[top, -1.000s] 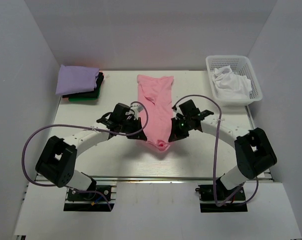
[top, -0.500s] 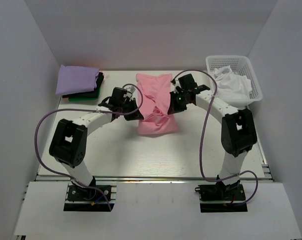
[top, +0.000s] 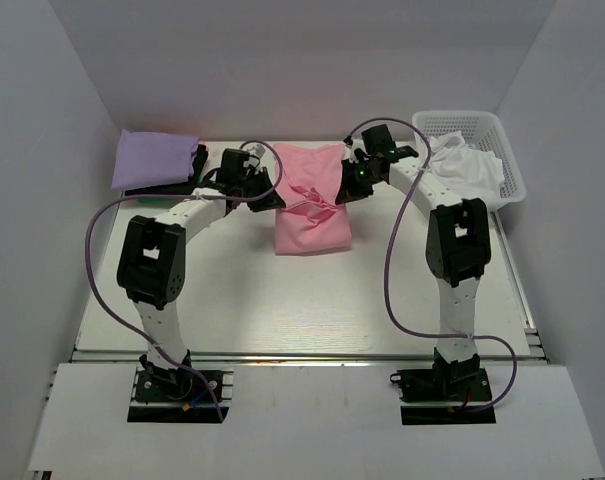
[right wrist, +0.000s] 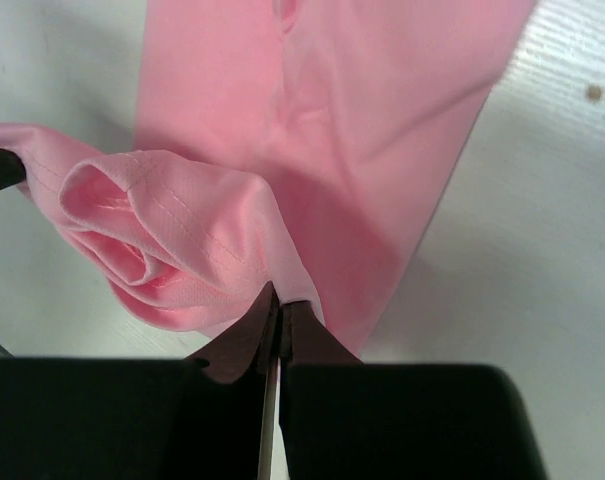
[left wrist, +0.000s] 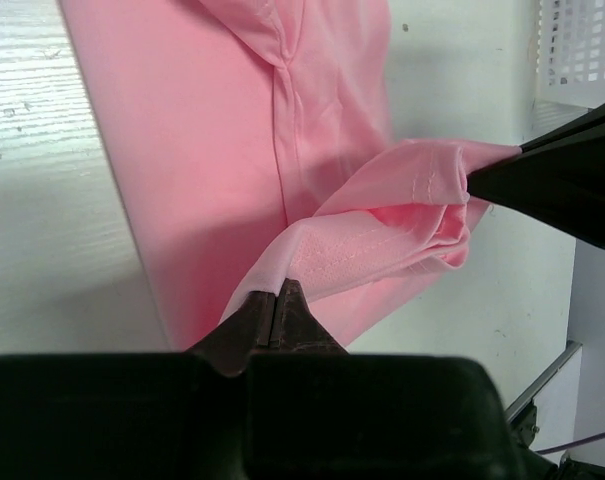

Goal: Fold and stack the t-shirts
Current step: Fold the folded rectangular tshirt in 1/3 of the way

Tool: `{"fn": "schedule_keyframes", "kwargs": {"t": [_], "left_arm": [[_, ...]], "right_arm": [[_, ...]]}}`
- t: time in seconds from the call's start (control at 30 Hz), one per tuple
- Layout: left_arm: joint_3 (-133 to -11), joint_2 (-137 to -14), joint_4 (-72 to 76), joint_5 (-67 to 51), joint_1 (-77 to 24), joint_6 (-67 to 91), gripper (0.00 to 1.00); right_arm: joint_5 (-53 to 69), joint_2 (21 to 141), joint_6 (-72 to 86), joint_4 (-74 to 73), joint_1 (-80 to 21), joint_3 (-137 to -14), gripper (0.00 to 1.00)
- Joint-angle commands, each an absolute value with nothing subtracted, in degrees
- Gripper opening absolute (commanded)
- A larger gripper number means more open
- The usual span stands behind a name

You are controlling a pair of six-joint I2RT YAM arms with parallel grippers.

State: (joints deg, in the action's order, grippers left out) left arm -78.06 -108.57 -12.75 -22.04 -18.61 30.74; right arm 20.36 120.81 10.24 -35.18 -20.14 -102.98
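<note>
The pink t-shirt point(top: 310, 205) lies folded over on itself at the back middle of the table. My left gripper point(top: 273, 195) is shut on its left hem corner, as the left wrist view point(left wrist: 274, 290) shows. My right gripper point(top: 348, 190) is shut on the right hem corner, seen in the right wrist view point(right wrist: 279, 297). Between them the lifted hem sags in a bunched fold point(right wrist: 162, 230) above the lower layer point(left wrist: 182, 150). A folded lavender t-shirt point(top: 154, 160) tops a stack at the back left, with black point(top: 197, 163) and green point(top: 167, 198) cloth under it.
A white lattice basket point(top: 509, 165) holding white cloth point(top: 464, 170) stands at the back right, just right of my right arm. White walls close in the table at the back and sides.
Both grippers carried the pink t-shirt's hem from the near middle towards the back, folding the shirt over itself. Both arms are now stretched far out.
</note>
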Motion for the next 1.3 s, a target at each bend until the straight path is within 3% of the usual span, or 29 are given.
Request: {"fn": "schedule_keyframes", "kwargs": {"t": [0.0, 0.2, 0.27, 0.3, 0.33, 0.37, 0.4, 0.43, 0.47, 0.5, 0.63, 0.9, 1.07, 1.27], "left_arm": [[-81.2, -110.3, -11.69, -23.99, -17.23, 29.88, 0.0], [-82.53, -113.55, -7.04, -24.52, -16.7, 30.41, 0.0], [-83.14, -115.21, -5.63, -23.12, -16.7, 31.02, 0.0], [-83.14, -115.75, -4.75, -22.42, -16.18, 31.03, 0.0], [-84.71, -116.45, -4.75, -20.58, -16.17, 31.03, 0.07], [-85.77, -117.93, -4.75, -20.57, -16.17, 31.55, 0.4], [-87.96, -118.56, -4.75, -21.35, -15.39, 31.55, 0.52], [-89.02, -118.56, -4.75, -21.36, -14.77, 31.55, 0.61], [-89.99, -119.09, -4.22, -21.36, -14.77, 31.55, 0.92], [-91.65, -119.09, -4.22, -21.36, -14.77, 30.94, 1.0], [-91.76, -115.33, -5.54, -21.36, -14.24, 28.75, 1.0], [-76.83, -106.09, -4.75, -25.56, -15.47, 26.72, 1.0], [-68.67, -102.23, -2.64, -30.59, -16.08, 26.72, 1.0], [-58.63, -93.01, -8.25, -23.49, -16.08, 23.82, 1.0]], "right_arm": [[24.87, 123.57, 8.88, -36.04, -19.16, -107.66, 0.0], [29.35, 128.23, 10.45, -30.42, -17.49, -109.78, 0.0], [30.75, 129.63, 10.72, -25.68, -17.05, -109.86, 0.1], [30.85, 130.16, 11.42, -24.36, -16.79, -109.86, 0.19], [31.2, 130.43, 11.51, -20.26, -16.35, -110.56, 0.36], [31.2, 131.56, 11.86, -19.08, -16.43, -111.26, 0.67], [31.81, 131.75, 11.87, -17.85, -16.09, -112.92, 0.9], [32.43, 131.84, 11.78, -17.84, -15.82, -114.77, 0.9], [32.61, 131.23, 11.86, -17.41, -15.65, -115.05, 0.9], [32.69, 130.52, 11.6, -16.27, -15.56, -115.05, 0.9], [33.13, 119.85, 11.25, -12.5, -15.73, -105.35, 0.9], [40.86, 112.76, 10.63, -10.11, -16.61, -88.43, 0.9], [46.67, 116.71, 10.28, -10.98, -20.12, -91.23, 0.9], [50.09, 126.63, 13.08, -10.11, -23.82, -99.65, 0.9]]}}
